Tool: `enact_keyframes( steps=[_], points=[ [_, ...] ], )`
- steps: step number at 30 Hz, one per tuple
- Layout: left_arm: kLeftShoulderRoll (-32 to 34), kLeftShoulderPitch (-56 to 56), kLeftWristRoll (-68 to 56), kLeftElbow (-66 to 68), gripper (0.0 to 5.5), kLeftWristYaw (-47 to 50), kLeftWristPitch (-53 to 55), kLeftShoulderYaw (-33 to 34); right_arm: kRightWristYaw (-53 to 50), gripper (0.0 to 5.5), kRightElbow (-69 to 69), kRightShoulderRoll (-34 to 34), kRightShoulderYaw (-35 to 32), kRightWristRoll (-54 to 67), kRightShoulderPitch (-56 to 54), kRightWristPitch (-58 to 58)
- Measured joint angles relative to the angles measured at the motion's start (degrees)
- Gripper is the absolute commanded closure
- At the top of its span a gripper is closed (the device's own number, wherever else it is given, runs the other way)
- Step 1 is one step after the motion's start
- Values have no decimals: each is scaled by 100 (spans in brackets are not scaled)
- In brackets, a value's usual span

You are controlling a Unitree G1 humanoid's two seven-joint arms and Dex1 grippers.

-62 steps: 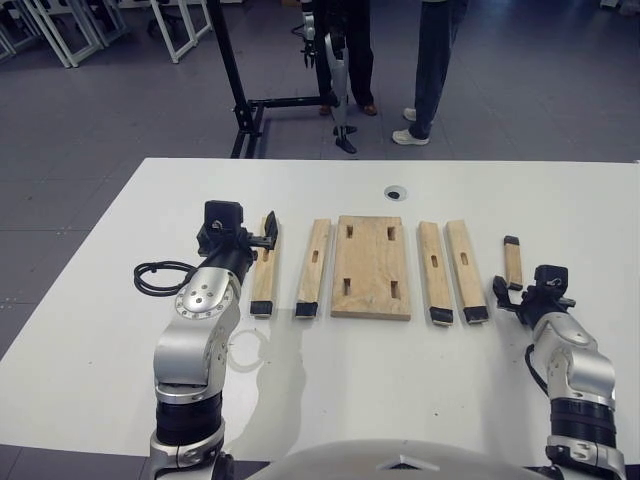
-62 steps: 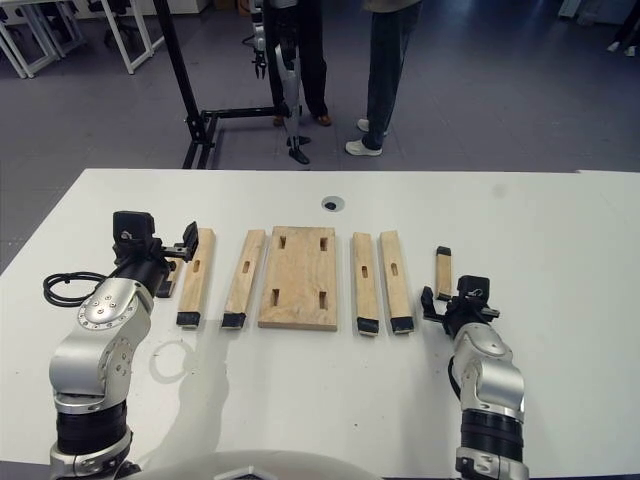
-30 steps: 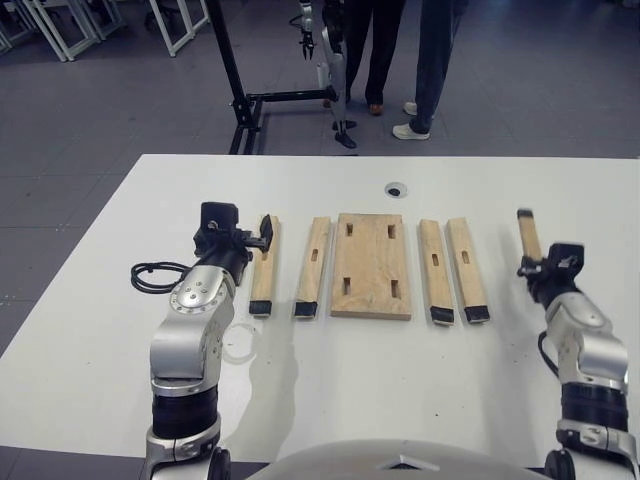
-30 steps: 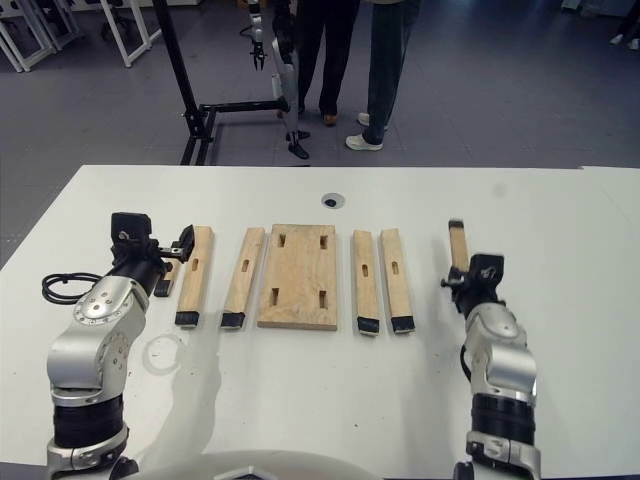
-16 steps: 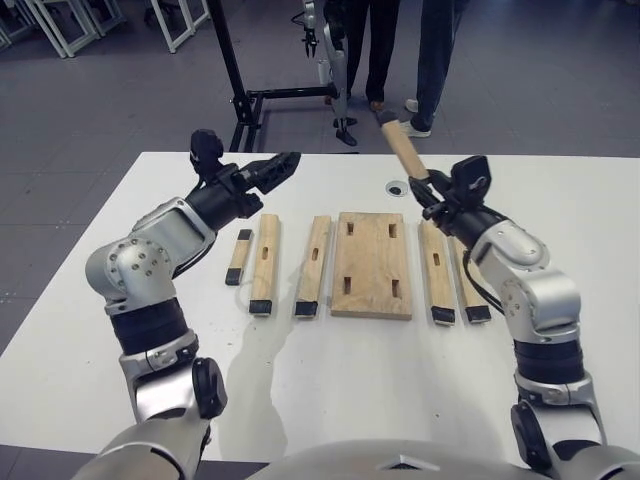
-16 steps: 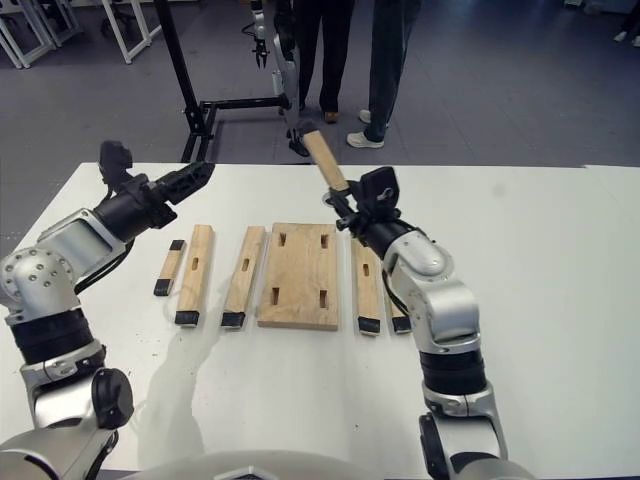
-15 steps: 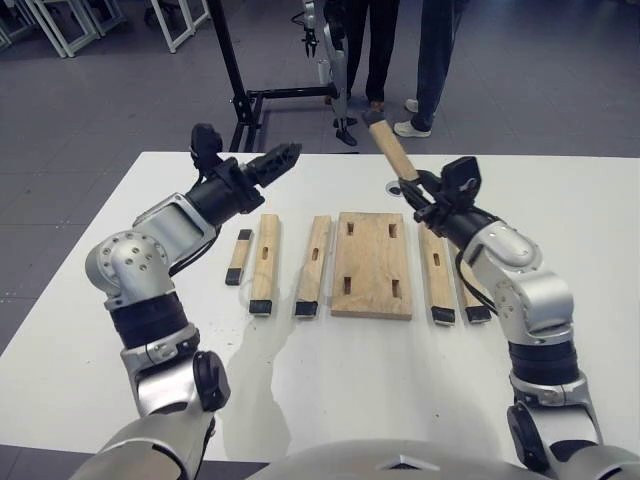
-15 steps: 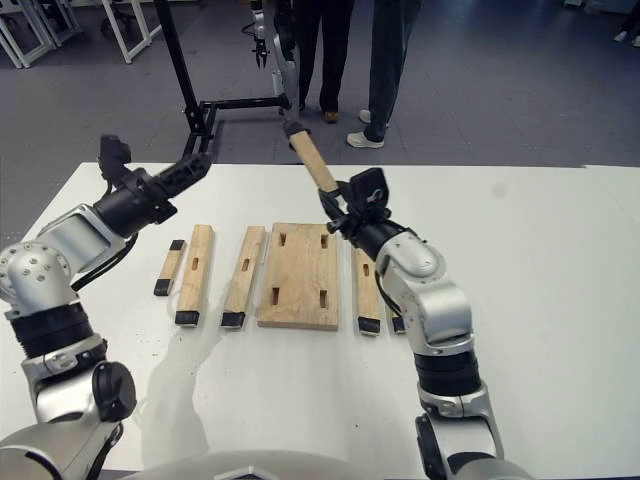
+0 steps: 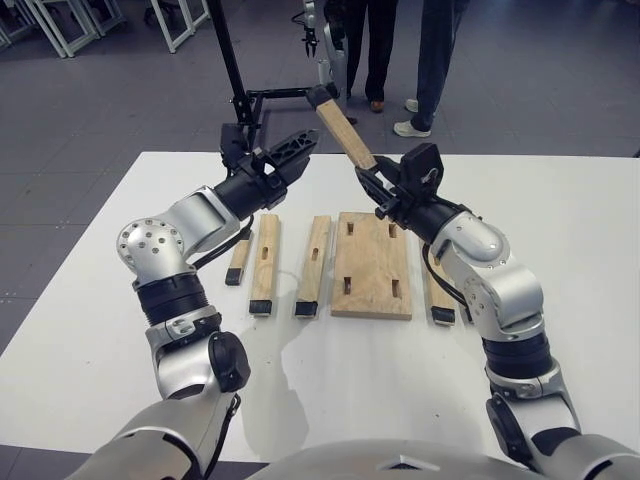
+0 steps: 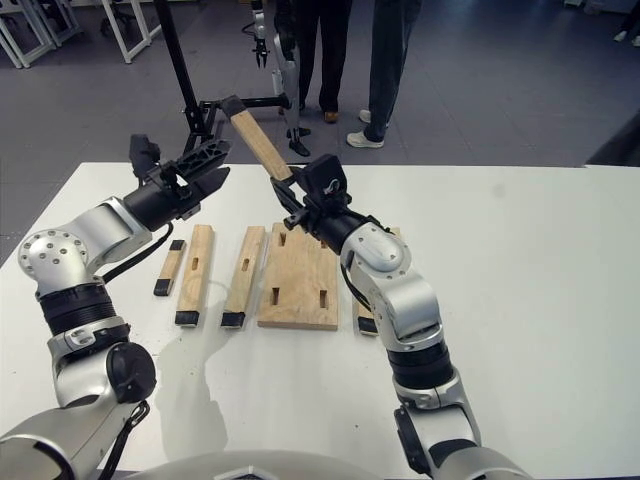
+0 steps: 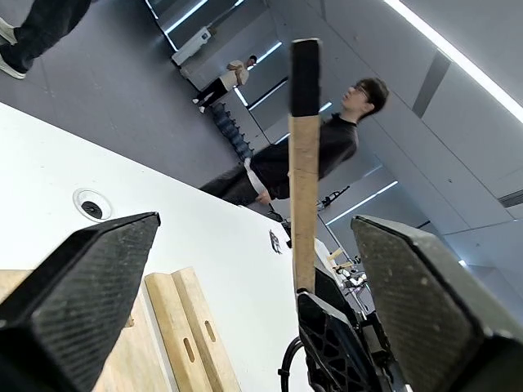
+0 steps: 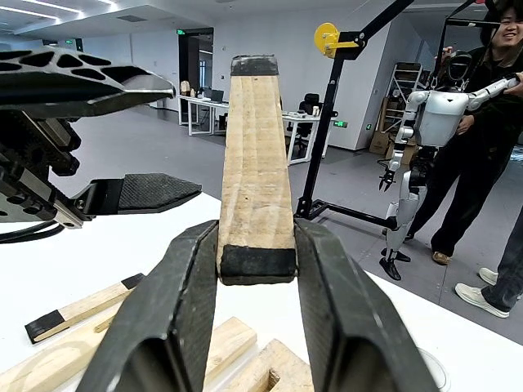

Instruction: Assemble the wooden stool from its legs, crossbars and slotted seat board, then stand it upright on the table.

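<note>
Short crossbar (image 9: 342, 128) in right claw (image 9: 375, 180) — left claw (image 9: 298, 152) near, fingers (image 11: 82, 286) apart

I've got both arms raised and reaching forward, forearms angling in toward each other. The left arm (image 9: 200, 215) is bent sharply at the elbow, which sticks out to the left, and its forearm runs forward and inward. The left gripper (image 10: 218, 160) is spread wide with nothing between its fingers (image 11: 78, 286), and it points toward the right one. The right arm (image 9: 480, 250) bends at the elbow too, its forearm reaching forward and across to the left. The right gripper (image 12: 256, 233) is clamped on one black-capped end of a crossbar (image 9: 345, 128), a finger pressed flat on each side, and the bar tilts up and away toward the left gripper. The two grippers sit near each other but apart.
</note>
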Motion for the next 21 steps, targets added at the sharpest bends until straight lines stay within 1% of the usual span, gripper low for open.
enact_keyframes(
  steps=[6,9,14,21],
  points=[
    [5,-120,-102,121,113,62,-108,-111,-35,420,-59,155,158,-43,15,2],
    [29,-122,-29,257,113,23,-248,-273,-30,420,-108,208,235,-43,59,8],
    [29,-153,29,382,113,-19,-390,-379,69,420,45,192,425,-113,475,-48],
    [27,-240,-7,389,113,-20,-379,-424,124,420,228,177,497,-269,599,-312]
  ],
)
